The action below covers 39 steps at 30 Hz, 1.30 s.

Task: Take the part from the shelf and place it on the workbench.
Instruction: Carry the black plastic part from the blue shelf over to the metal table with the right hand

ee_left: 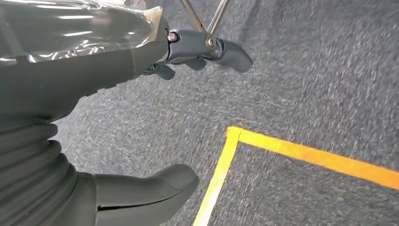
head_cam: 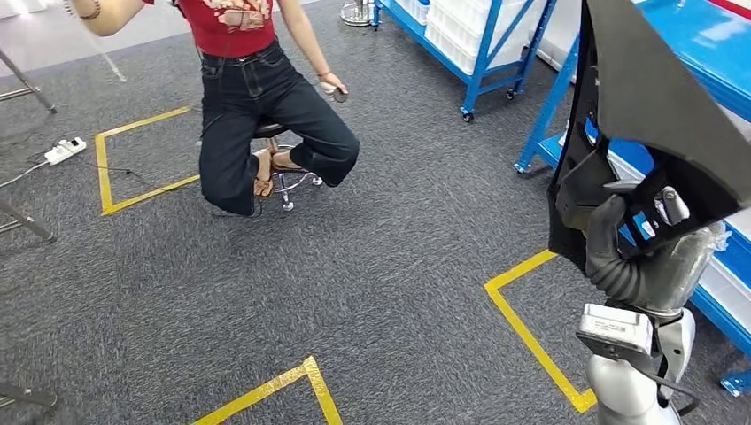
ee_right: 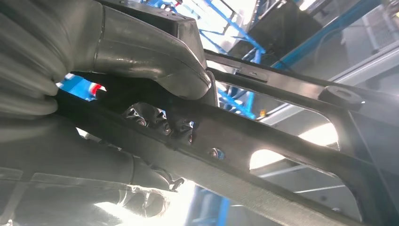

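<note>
Your right hand [head_cam: 651, 252] grips the black part [head_cam: 646, 97] by its lower frame, holding it upright in front of the blue shelf [head_cam: 708, 53]. Your left hand [ee_left: 155, 117] hangs above the grey carpet [head_cam: 381, 248], fingers apart, holding nothing. A person [head_cam: 257, 97] sits on a stool [head_cam: 283, 168] well apart.

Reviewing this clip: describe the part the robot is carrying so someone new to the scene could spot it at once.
Start at the blue shelf frame on the right of the head view. In front of it the right hand is raised, its fingers wrapped around the black part. It is the only large, flat, matte black panel with cut-out openings.
</note>
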Each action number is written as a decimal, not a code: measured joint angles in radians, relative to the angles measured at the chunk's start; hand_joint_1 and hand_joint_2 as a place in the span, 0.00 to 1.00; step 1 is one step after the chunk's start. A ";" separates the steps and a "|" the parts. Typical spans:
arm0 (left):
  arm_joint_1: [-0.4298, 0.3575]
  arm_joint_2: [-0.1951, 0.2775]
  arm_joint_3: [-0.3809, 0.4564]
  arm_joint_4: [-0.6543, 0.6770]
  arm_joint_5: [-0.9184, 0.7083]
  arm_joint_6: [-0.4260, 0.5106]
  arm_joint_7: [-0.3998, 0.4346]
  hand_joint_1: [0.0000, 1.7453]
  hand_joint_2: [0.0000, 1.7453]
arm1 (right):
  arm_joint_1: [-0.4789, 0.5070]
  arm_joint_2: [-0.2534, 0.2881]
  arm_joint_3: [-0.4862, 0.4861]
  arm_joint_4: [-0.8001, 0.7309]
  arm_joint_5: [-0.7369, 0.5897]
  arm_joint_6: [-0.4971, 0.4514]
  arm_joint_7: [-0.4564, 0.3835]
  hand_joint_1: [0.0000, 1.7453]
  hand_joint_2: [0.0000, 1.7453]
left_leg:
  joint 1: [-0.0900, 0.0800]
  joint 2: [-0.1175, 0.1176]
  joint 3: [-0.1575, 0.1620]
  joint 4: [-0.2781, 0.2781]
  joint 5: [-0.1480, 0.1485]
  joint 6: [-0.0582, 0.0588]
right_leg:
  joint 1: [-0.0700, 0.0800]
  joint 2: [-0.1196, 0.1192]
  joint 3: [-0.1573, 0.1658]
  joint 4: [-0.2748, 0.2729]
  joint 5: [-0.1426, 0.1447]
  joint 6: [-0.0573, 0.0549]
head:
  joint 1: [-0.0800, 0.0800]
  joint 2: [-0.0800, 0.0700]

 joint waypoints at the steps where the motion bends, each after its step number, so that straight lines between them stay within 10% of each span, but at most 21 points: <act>1: 0.000 0.001 0.001 0.000 0.005 -0.022 0.005 0.00 1.00 | 0.002 0.001 -0.002 -0.005 -0.001 0.003 -0.002 0.99 1.00 | 0.000 -0.011 0.000 -0.004 0.003 0.008 | -0.001 0.000 0.000 0.001 -0.003 0.005 | 0.000 0.000; 5: -0.003 0.009 0.003 -0.001 0.017 -0.106 0.010 0.00 1.00 | 0.014 0.005 -0.012 -0.020 -0.001 0.020 -0.006 0.99 1.00 | 0.002 -0.058 0.002 -0.017 0.016 0.037 | -0.008 0.102 -0.076 0.161 -0.084 -0.001 | 0.002 0.000; 8: -0.003 0.014 0.005 -0.001 0.025 -0.152 -0.018 0.00 1.00 | 0.018 0.011 -0.015 -0.024 0.011 0.035 -0.003 0.99 1.00 | -0.002 -0.101 -0.001 -0.017 0.019 0.043 | -0.008 0.119 -0.155 0.306 -0.124 0.002 | 0.002 0.000; 11: -0.002 0.020 0.008 -0.002 0.047 -0.194 -0.071 0.00 1.00 | 0.017 0.019 -0.019 -0.041 0.029 0.049 0.000 0.99 1.00 | -0.004 -0.147 0.001 -0.015 0.022 0.041 | -0.007 0.149 -0.084 0.138 -0.038 0.017 | 0.002 0.000; 14: -0.003 0.028 0.023 -0.007 0.088 -0.224 -0.134 0.00 1.00 | 0.013 0.028 -0.028 -0.066 0.043 0.068 0.000 0.99 1.00 | -0.007 -0.182 -0.004 -0.013 0.026 0.031 | -0.001 0.182 -0.025 0.008 0.014 0.004 | 0.002 0.000; 16: -0.002 0.037 0.034 -0.013 0.106 -0.237 -0.169 0.00 1.00 | 0.011 0.038 -0.032 -0.081 0.051 0.077 0.003 0.99 1.00 | -0.007 -0.197 -0.011 -0.012 0.030 0.021 | -0.003 0.161 -0.020 0.004 0.020 -0.007 | 0.002 0.000; 20: -0.005 0.056 0.056 -0.027 0.152 -0.264 -0.233 0.00 1.00 | 0.008 0.059 -0.035 -0.104 0.055 0.090 0.005 0.99 1.00 | -0.006 -0.094 -0.079 0.124 -0.052 0.001 | -0.015 0.113 -0.013 -0.007 0.027 -0.032 | -0.001 0.000; 23: -0.010 0.064 0.080 -0.038 0.212 -0.331 -0.309 0.00 1.00 | 0.011 0.074 -0.037 -0.116 0.050 0.105 -0.004 0.99 1.00 | 0.011 -0.063 -0.157 0.276 -0.103 -0.018 | -0.013 0.074 -0.013 -0.006 0.024 -0.036 | -0.001 0.000; 29: -0.029 0.084 0.085 -0.098 0.263 -0.547 -0.425 0.00 1.00 | 0.021 0.088 -0.039 -0.155 0.034 0.121 -0.021 0.99 1.00 | 0.025 0.008 -0.008 0.000 0.016 -0.030 | -0.005 0.009 -0.001 -0.002 0.001 -0.007 | 0.001 0.000; 32: -0.040 0.087 0.074 -0.131 0.273 -0.577 -0.431 0.00 1.00 | 0.021 0.091 -0.040 -0.174 0.036 0.124 -0.022 0.99 1.00 | 0.014 -0.027 -0.010 -0.004 0.018 -0.004 | -0.006 -0.008 0.009 -0.002 -0.007 0.008 | 0.003 0.000; 36: -0.054 0.089 0.065 -0.160 0.306 -0.621 -0.434 0.00 1.00 | 0.033 0.093 -0.048 -0.188 0.038 0.124 -0.023 0.99 1.00 | 0.014 -0.069 -0.008 -0.013 0.026 0.026 | -0.013 0.101 -0.087 0.195 -0.098 -0.006 | 0.004 0.000; 39: -0.059 0.081 0.046 -0.188 0.345 -0.655 -0.434 0.00 1.00 | 0.050 0.095 -0.056 -0.196 0.040 0.118 -0.026 0.99 1.00 | 0.009 -0.114 -0.010 -0.012 0.027 0.028 | -0.011 0.121 -0.154 0.302 -0.117 -0.001 | 0.004 0.000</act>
